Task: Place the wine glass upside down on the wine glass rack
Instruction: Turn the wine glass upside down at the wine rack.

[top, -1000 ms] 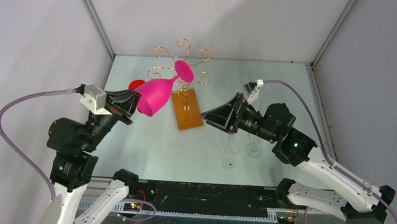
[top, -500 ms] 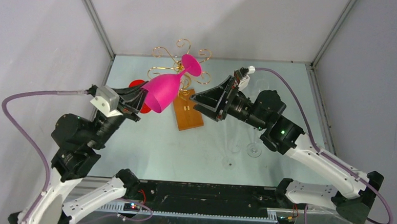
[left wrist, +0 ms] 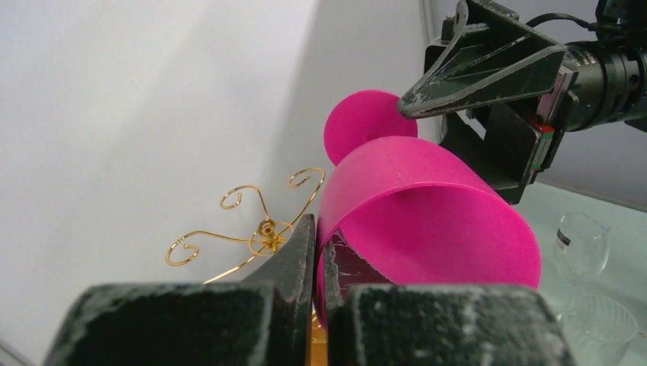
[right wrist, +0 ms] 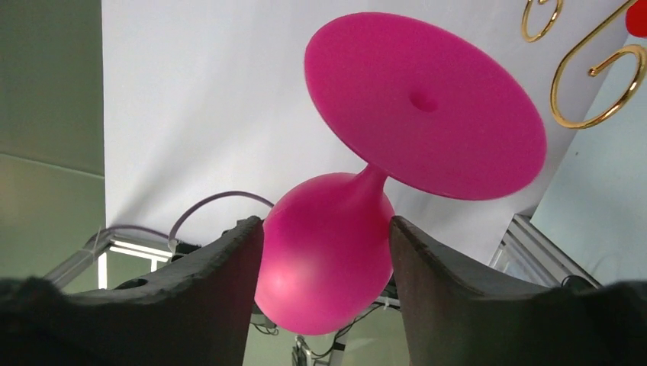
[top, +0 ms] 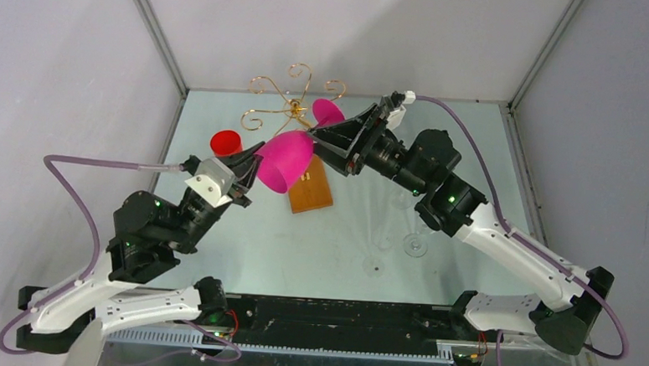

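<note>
Pinching the rim of the bright pink opaque wine glass (top: 285,160), the left gripper (top: 251,158) has one finger inside the bowl and one outside, pressed together on the thin wall. The glass hangs in the air above the far middle of the desk (top: 342,259), lying nearly on its side. Its mouth faces the left arm and its round foot points towards the far edge.

The right gripper (right wrist: 328,229) is spread wide around the narrow end of the bowl, just below the stem. Its pads sit at the bowl's sides; I cannot tell whether they press yet. The gold wire wine glass rack with curled arms and a brown wooden base (top: 296,106) stands just beyond, near the far edge and very close to the foot.

A red cup (top: 225,142) sits near the far left corner, and clear glasses (top: 416,242) stand on the right side.

The glass looks like moulded plastic, so it is probably light, stiff and not brittle. It is also smooth, and the rounded bowl could slip out of flat pads. A hold low on the bowl seems best, leaving the stem and foot free to slide into a curled arm.
</note>
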Tool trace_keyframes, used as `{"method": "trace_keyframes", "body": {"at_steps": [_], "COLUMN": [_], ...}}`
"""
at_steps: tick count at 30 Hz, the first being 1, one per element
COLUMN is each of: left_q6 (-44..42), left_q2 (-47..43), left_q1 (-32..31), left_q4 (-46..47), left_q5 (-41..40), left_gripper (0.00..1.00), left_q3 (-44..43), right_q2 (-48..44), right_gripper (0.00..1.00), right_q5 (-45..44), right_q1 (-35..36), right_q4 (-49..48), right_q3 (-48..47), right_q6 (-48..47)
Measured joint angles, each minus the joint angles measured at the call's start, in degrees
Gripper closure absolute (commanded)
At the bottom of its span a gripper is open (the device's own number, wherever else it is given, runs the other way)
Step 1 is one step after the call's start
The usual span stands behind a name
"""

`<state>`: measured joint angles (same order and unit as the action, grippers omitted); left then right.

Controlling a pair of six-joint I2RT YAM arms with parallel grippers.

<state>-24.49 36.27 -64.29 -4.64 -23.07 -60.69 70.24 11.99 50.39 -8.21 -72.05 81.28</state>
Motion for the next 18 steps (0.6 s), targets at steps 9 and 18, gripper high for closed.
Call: {"method": "trace_keyframes", "body": {"at_steps": [9,18], "left_q6": [-3.28,-6.43], "left_q2": [0.22,0.35], "left_q1": [-4.55,-7.91], "left_q4": [1.99,2.45], "left_q5": [-5.55,-8.17], "left_gripper": [1.00,1.00], "left_q3": [1.51,1.77], "right_q2": [0.09,2.84], "right_gripper": [0.50,0.53], "right_q5": [-3.54,-2.89], "right_q1": [-1.16,-2.23], "right_q4": [1.64,0.35], "right_q3": [0.00,-0.13], "right_q6": [1.51,4.07]}}
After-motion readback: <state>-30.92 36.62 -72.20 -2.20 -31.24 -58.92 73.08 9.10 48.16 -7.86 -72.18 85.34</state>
